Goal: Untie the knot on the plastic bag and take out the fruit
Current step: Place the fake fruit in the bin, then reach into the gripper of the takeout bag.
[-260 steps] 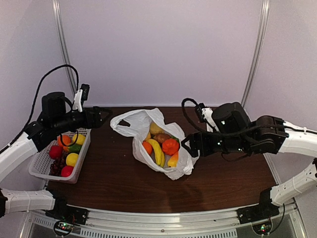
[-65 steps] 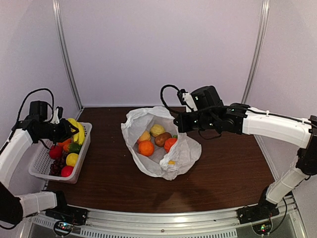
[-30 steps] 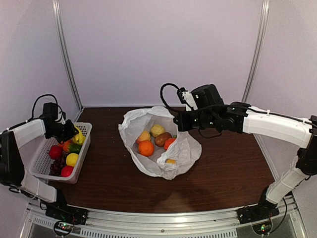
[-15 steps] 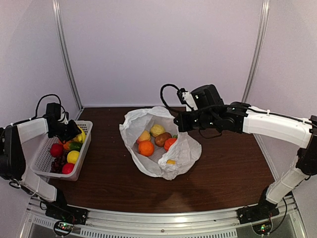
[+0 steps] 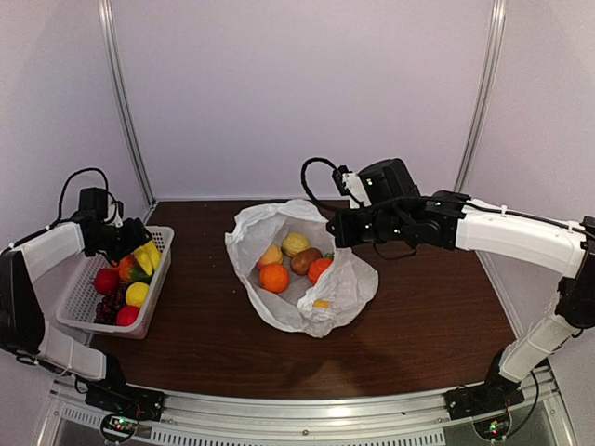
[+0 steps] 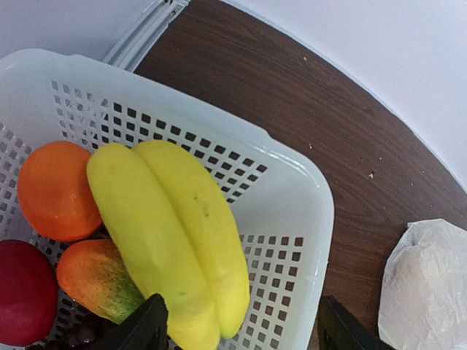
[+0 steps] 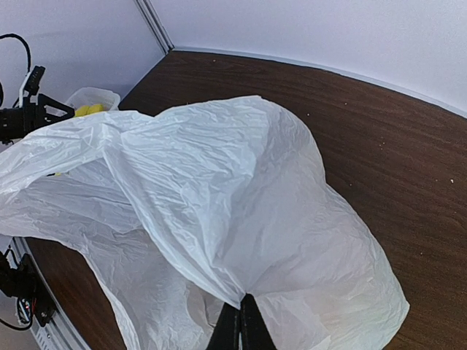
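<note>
The white plastic bag (image 5: 349, 279) lies open in the middle of the table, and no knot shows on it. Inside it are fruit: an orange (image 5: 273, 277), a brown kiwi (image 5: 305, 260), a pale yellow one (image 5: 295, 243) and a ribbed orange one (image 5: 319, 268). My right gripper (image 5: 333, 230) is shut on the plastic bag (image 7: 219, 189) at its far rim, pinching a fold and holding it up; the right gripper (image 7: 239, 324) shows only its joined tips. My left gripper (image 5: 130, 243) hangs open over the basket, with the bananas (image 6: 171, 233) lying between the spread jaws of the left gripper (image 6: 241, 335).
The white slatted basket (image 5: 74, 321) stands at the left table edge; its rim (image 6: 292, 182) fills the left wrist view. It holds an orange (image 6: 55, 189), a red-green mango (image 6: 95, 281), red apples (image 5: 105, 282), dark grapes (image 5: 110, 305) and a lemon (image 5: 137, 294). White walls close in behind.
My left gripper has opened wide and let go of the bananas, which now rest in the basket. The right gripper has moved sideways and shut on the bag, shifting it.
</note>
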Robot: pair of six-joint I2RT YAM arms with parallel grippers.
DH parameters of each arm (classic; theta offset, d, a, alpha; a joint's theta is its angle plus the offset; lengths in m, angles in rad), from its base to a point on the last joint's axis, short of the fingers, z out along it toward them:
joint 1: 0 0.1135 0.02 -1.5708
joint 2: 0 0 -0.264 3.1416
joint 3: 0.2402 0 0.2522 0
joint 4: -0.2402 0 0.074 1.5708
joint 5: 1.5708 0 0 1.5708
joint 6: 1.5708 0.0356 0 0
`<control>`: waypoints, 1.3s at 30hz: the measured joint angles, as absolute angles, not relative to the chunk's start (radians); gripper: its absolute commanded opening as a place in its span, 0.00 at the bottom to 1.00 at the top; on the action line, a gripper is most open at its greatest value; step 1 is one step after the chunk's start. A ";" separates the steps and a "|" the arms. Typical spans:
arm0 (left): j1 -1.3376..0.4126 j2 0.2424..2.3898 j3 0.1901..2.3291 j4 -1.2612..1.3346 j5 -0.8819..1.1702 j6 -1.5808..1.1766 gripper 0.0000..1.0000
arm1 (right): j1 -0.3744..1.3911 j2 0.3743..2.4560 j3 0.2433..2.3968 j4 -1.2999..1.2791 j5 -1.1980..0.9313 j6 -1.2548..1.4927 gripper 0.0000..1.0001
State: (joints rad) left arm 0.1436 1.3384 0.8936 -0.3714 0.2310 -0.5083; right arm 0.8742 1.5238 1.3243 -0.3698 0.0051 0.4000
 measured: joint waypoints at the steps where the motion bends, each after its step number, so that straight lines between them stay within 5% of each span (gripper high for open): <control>1: 0.144 1.324 0.892 -0.371 0.222 -0.508 0.77 | 0.874 1.524 1.324 -0.370 0.005 0.400 0.00; 16: 0.100 1.003 0.808 -0.421 0.202 -0.491 0.76 | 0.874 1.488 1.324 -0.369 0.004 0.404 0.00; 28: -0.406 0.792 0.897 -0.476 0.241 -0.476 0.64 | 0.873 1.474 1.319 -0.373 -0.004 0.392 0.00; 39: -0.878 0.938 1.028 -0.427 0.212 -0.452 0.56 | 0.873 1.474 1.319 -0.386 -0.004 0.392 0.00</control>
State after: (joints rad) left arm -0.8776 0.9379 1.0275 -0.4271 0.2123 -0.4522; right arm 0.8726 1.4742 1.3193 -0.3859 -0.0044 0.3916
